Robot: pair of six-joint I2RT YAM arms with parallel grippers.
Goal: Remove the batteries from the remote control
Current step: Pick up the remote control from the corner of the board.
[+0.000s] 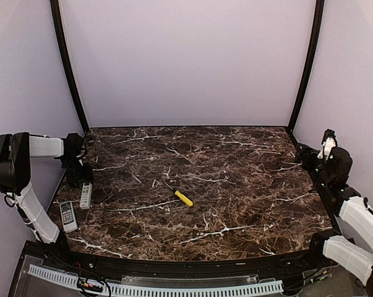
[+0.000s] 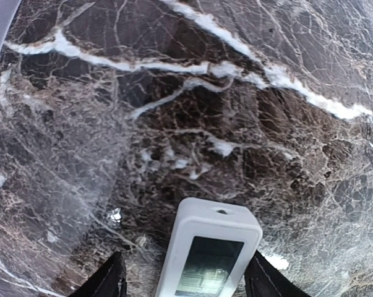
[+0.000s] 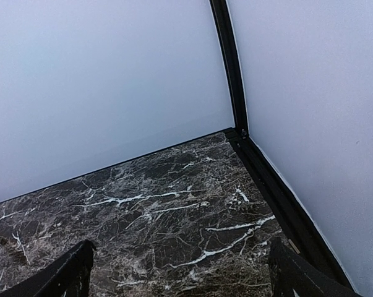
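A slim white remote control (image 1: 86, 195) lies near the table's left edge. In the left wrist view its end with a dark window (image 2: 211, 253) sits between my left fingers. My left gripper (image 1: 81, 177) (image 2: 186, 281) is lowered over it and closing. The right finger (image 2: 265, 281) is right up against the remote's side, while the left finger (image 2: 109, 281) stands a gap away. A second, grey remote with buttons (image 1: 68, 216) lies just nearer the front. No batteries are in view. My right gripper (image 1: 305, 154) (image 3: 183, 278) hovers open and empty at the far right.
A yellow-handled screwdriver (image 1: 181, 197) lies at the middle of the dark marble table (image 1: 235, 185). Pale walls with black corner posts (image 1: 68, 68) close in the back and sides. The right wall and its black base strip (image 3: 279, 198) run close beside my right gripper.
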